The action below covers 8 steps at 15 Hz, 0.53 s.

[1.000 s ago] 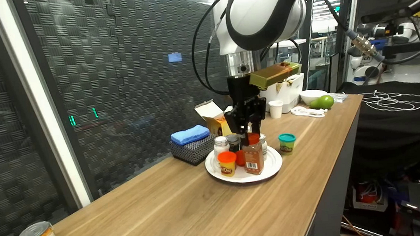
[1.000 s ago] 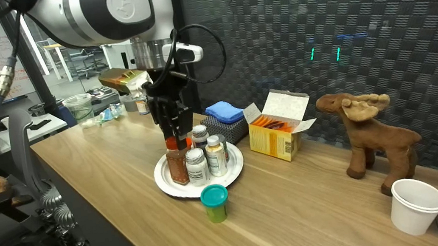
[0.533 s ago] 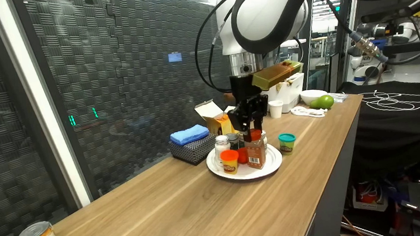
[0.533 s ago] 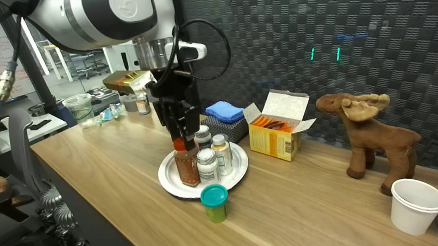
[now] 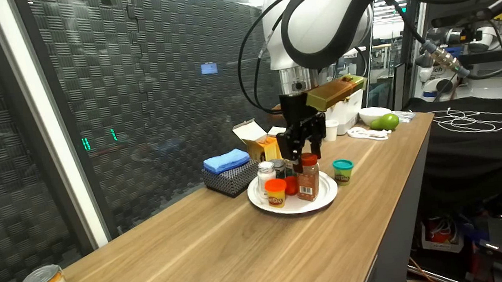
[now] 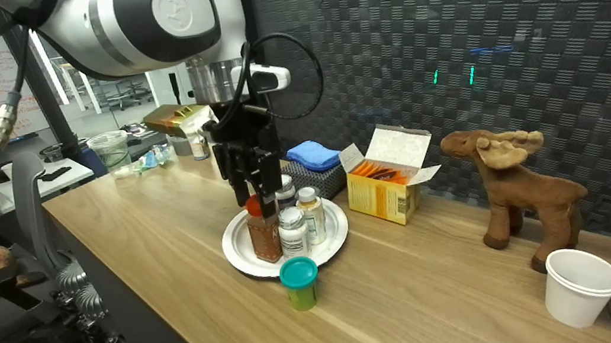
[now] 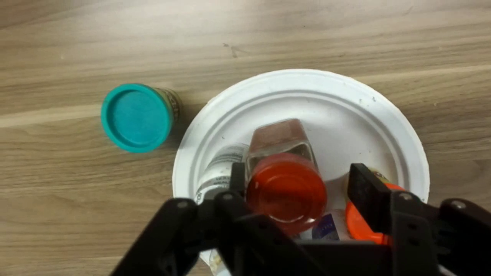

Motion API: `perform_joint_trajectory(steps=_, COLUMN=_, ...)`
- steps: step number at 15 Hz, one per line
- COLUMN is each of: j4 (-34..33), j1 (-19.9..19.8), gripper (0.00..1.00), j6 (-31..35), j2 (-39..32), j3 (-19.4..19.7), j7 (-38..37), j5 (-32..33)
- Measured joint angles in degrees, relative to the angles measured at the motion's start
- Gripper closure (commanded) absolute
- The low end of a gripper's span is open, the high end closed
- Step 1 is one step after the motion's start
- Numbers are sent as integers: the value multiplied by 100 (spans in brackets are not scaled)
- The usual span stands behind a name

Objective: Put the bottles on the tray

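The red-capped bottle of reddish-brown powder stands upright on the white tray. My gripper is open around its red cap. One finger lies close against the cap, while a clear gap separates the other finger from it. In an exterior view, a white bottle and a white-capped bottle of pale contents stand beside it on the tray. Another white bottle and a dark jar share the tray, seen in an exterior view.
A yellow tub with orange lid and a red object also sit on the tray. Close to its rim stands a teal-lidded tub. A yellow box, cloth-topped black box, plush moose and white cup are nearby.
My gripper was partly open around the red cap and has opened wider. The tray, with the bottles on it, has slid slightly toward the teal-lidded tub, and the arm has shifted the same way.
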<state>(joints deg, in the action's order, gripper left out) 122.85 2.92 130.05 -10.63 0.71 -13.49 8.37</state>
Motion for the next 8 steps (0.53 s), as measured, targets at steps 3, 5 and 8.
perform_joint_trajectory(steps=3, j4=111, j1=-58, gripper=0, j6=12, j2=14, j3=1, j7=36, j5=-73)
perform_joint_trajectory(steps=5, j4=203, j1=-101, gripper=0, j6=59, j2=101, j3=1, j7=110, j5=-212)
perform_joint_trajectory(steps=8, j4=435, j1=-182, gripper=0, j6=163, j2=457, j3=9, j7=152, j5=-360)
